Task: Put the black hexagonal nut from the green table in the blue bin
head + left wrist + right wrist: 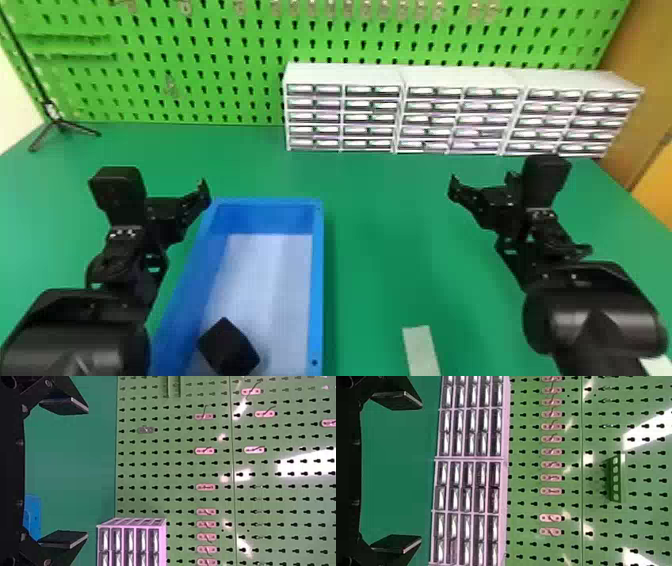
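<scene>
The blue bin point(317, 280) stands on the green table point(380, 215), to the right of my left gripper point(172, 212). A black, block-like piece point(229, 346) lies on the bin's pale floor near the bottom edge of the head view; I cannot tell whether it is hexagonal. My right gripper point(492, 200) hangs over the table on the right, well apart from the bin. In the left wrist view, my left gripper point(63, 473) is open with nothing between its fingers, and a blue corner of the bin point(33, 512) shows. My right gripper point(396, 472) is likewise open and holds nothing.
White drawer cabinets point(345, 117) line the back right of the table before a green pegboard point(200, 60). A small black tripod point(60, 125) stands at the back left. A pale grey strip point(421, 350) lies right of the bin.
</scene>
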Available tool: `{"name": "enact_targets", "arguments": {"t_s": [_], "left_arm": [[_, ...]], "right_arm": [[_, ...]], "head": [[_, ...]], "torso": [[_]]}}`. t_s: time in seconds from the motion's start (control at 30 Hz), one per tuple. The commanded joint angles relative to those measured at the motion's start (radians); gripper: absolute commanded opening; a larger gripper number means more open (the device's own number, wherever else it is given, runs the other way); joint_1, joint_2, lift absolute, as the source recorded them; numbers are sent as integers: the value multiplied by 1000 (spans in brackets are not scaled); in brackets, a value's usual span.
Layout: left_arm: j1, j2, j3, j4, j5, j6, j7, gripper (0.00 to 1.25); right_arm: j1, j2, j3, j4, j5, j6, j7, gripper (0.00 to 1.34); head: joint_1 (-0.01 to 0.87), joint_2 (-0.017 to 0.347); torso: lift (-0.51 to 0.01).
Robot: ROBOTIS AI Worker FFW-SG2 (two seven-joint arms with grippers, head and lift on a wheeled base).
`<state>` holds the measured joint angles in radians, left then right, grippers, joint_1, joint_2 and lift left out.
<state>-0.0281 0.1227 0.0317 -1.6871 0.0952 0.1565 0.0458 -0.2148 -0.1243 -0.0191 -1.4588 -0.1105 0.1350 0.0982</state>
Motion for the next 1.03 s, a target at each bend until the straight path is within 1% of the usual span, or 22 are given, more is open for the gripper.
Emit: {"name": "enact_targets", "arguments": {"t_s": [0.0,1.0], "left_arm": [[2,0,1,-2,0,1,-1,1078],[2,0,5,-5,1,3,0,1078]], "right_arm": [[0,-1,-1,0,0,0,0,1220],[-2,0,1,0,-2,0,0,1220]], "head": [[683,28],[683,28]], "torso": [[-96],[-96]]}}
